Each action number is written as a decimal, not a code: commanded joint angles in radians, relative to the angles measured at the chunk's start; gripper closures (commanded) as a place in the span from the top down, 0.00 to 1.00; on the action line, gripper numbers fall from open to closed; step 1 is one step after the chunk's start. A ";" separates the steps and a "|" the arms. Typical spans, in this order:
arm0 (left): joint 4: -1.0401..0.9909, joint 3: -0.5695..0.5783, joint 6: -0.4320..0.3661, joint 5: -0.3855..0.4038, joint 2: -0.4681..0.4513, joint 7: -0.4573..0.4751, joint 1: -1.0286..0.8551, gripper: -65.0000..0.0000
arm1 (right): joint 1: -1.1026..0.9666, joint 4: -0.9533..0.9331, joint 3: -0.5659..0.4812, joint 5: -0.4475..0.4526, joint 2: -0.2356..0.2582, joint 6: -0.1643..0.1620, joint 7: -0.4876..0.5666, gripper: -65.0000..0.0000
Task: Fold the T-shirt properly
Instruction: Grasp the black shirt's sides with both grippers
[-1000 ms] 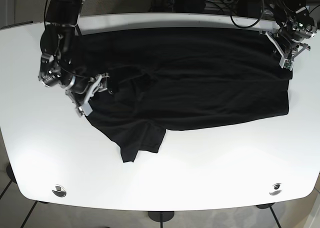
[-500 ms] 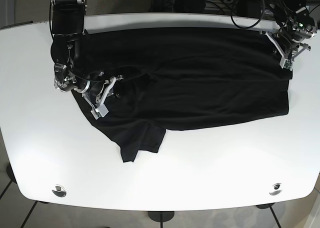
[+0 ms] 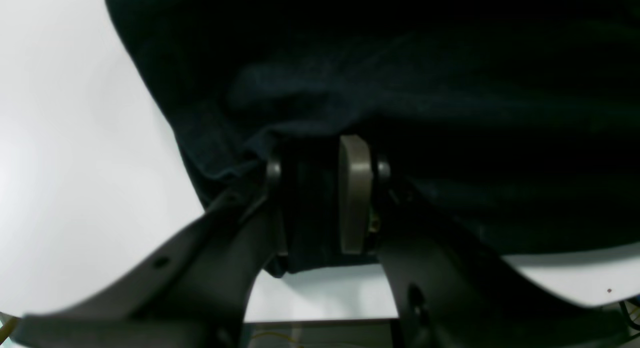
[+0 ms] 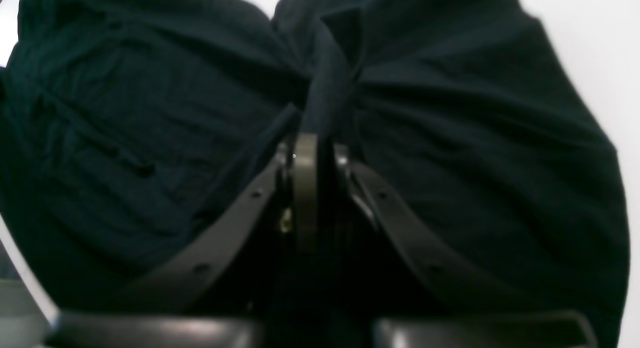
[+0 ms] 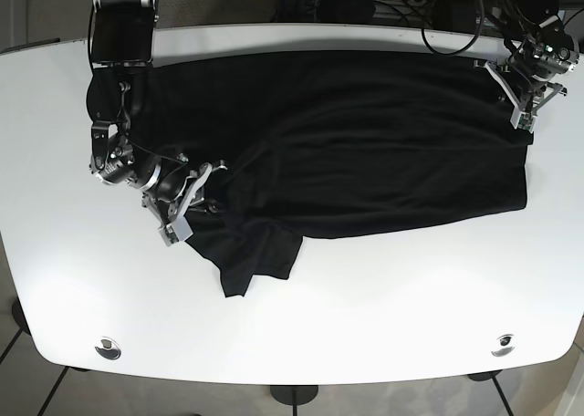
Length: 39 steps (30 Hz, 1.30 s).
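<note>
Pinching cloth, only the right gripper holds the black shirt [image 5: 365, 142] spread across the table [image 5: 383, 316]: right gripper [image 5: 193, 197] at 9 o'clock, left gripper [image 5: 522, 106] part open and empty at 2 o'clock.

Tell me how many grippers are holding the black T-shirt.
1. The right gripper pinches the T-shirt at its left part in the base view; the left gripper hovers part open over its far right edge.

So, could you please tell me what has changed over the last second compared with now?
The right gripper, open at first, swung toward the table's middle, shut on the T-shirt, then drew back toward the near edge, dragging its bunched fold along. The left gripper stayed still, part open, over the far corner; the sleeve and the table did not move.
</note>
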<state>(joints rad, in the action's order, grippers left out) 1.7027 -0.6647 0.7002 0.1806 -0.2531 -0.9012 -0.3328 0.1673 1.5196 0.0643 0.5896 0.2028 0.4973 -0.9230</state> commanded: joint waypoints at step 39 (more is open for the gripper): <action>-0.425 -0.014 -0.175 0.009 -0.128 -0.026 0.644 0.74 | 0.288 -0.641 0.147 -0.280 -0.027 0.019 0.308 0.06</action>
<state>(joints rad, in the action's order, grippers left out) 1.2167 -0.6743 0.5301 0.1799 -0.3576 -0.9287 0.3077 0.4301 0.8646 0.2115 0.3000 0.1692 0.5133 -0.6151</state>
